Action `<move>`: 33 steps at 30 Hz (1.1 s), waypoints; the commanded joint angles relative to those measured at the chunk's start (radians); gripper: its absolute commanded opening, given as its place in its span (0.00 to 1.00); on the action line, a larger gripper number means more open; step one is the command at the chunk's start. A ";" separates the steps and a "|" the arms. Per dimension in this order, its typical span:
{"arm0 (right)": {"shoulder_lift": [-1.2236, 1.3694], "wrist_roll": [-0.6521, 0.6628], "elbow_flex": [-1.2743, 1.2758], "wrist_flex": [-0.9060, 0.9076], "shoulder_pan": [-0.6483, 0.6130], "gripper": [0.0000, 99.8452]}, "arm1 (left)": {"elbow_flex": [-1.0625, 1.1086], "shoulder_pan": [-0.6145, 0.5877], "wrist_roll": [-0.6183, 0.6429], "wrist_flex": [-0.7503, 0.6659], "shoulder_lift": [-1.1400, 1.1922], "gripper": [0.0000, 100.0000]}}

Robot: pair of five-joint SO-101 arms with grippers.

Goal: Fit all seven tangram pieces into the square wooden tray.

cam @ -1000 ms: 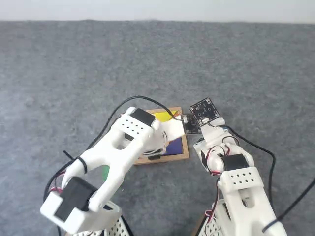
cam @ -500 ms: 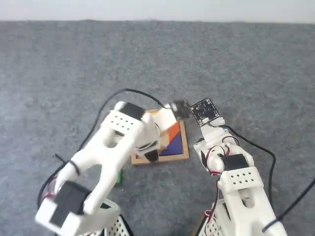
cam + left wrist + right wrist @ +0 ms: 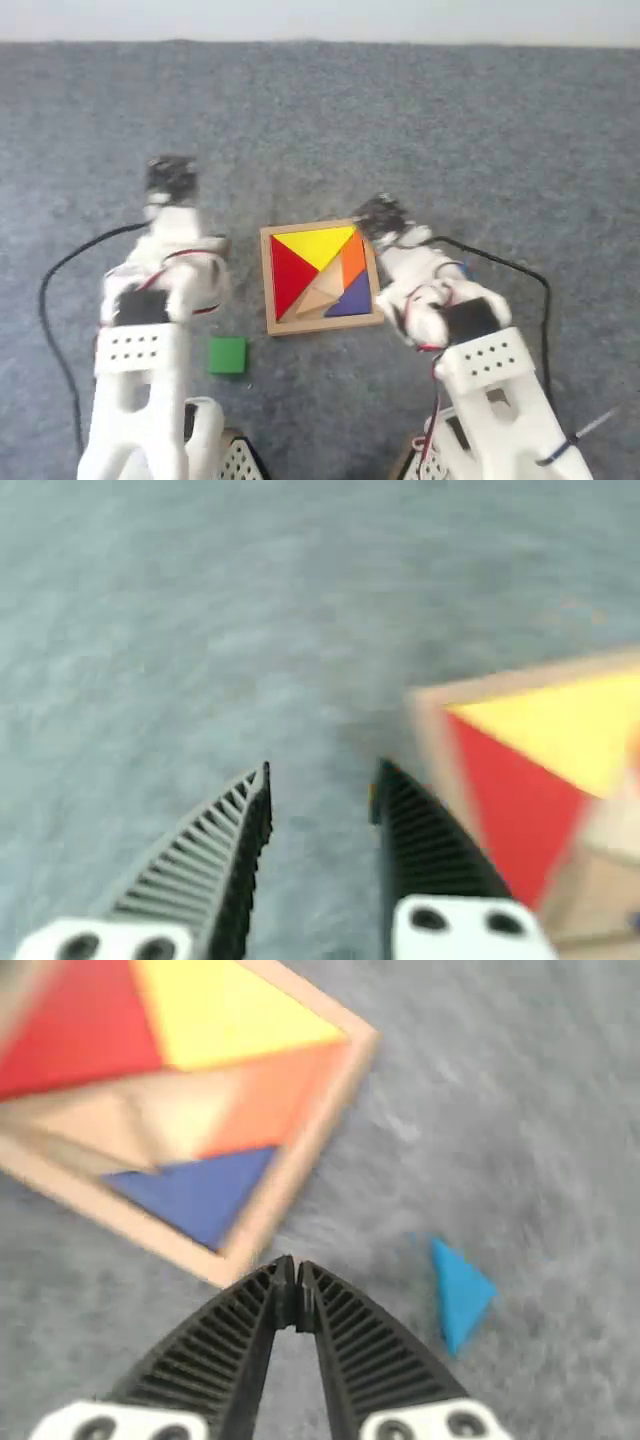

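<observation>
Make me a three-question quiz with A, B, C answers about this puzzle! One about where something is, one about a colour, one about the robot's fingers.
1. Where is the green square?
A) inside the tray
B) on the grey table, outside the tray
C) between an arm's fingers

2. What colour is the loose triangle outside the tray?
A) pink
B) light blue
C) black

3. The right arm's fingers are:
A) wide open
B) holding a piece
C) shut, holding nothing

Answers: 1 B, it lies on bare table off the tray. 2 B, the right wrist view shows it light blue. 3 C, the tips touch with nothing between.
</observation>
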 commanded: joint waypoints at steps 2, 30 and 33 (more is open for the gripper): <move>0.018 0.014 -0.083 -0.054 -0.171 0.01 | 0.090 -0.195 -0.020 -0.069 -0.044 0.11; 0.481 0.015 -0.078 -0.374 -0.335 0.01 | 0.179 -0.236 -0.124 -0.140 -0.046 0.12; 0.470 0.020 -0.078 -0.367 -0.369 0.01 | 0.179 -0.236 -0.124 -0.140 -0.046 0.12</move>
